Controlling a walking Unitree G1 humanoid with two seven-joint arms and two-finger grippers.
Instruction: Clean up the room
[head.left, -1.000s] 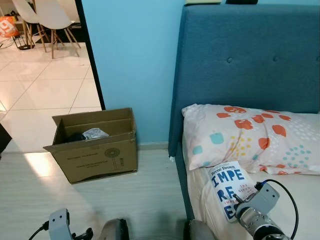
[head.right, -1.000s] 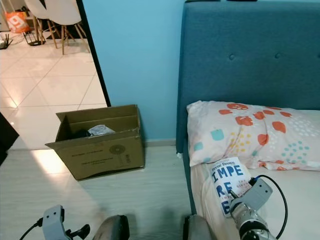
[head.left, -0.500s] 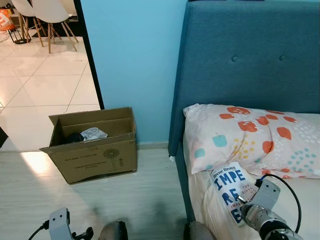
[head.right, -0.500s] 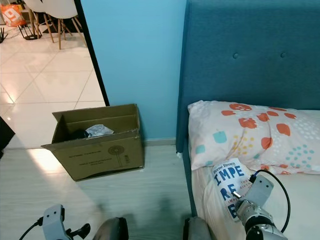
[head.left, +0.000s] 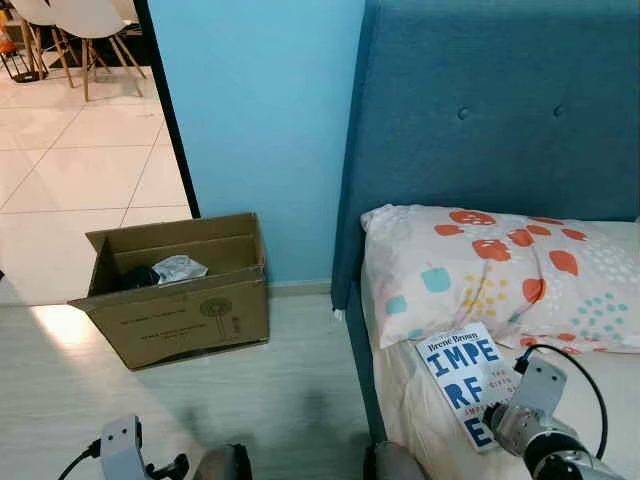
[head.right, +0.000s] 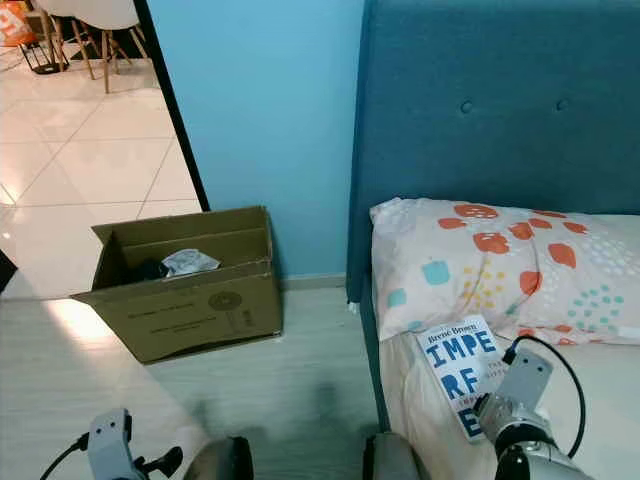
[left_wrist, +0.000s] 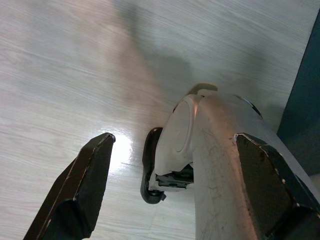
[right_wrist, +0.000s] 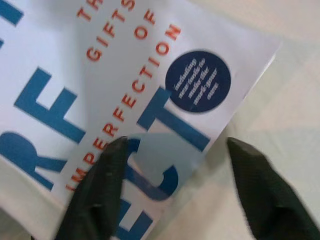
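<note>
A white book (head.left: 462, 375) with big blue letters lies on the bed's pale sheet, just below the pillow and near the mattress's left edge. My right gripper (right_wrist: 177, 150) hovers open over the book's lower right corner (right_wrist: 235, 75), one black finger (right_wrist: 95, 195) over the cover and the other over the sheet. The right wrist (head.left: 535, 425) covers that corner in the left eye view. My left gripper (left_wrist: 174, 137) hangs open low over the wooden floor beside my leg.
An open cardboard box (head.left: 170, 300) stands on the floor left of the bed, holding a crumpled white item (head.left: 178, 268) and something dark. A dotted pillow (head.left: 500, 270) leans on the blue headboard (head.left: 490, 110). A doorway opens onto a tiled floor (head.left: 70, 170) at far left.
The head view has shifted slightly. The book now lies a bit flatter and more to the right on the sheet, and my right wrist has followed its lower corner.
</note>
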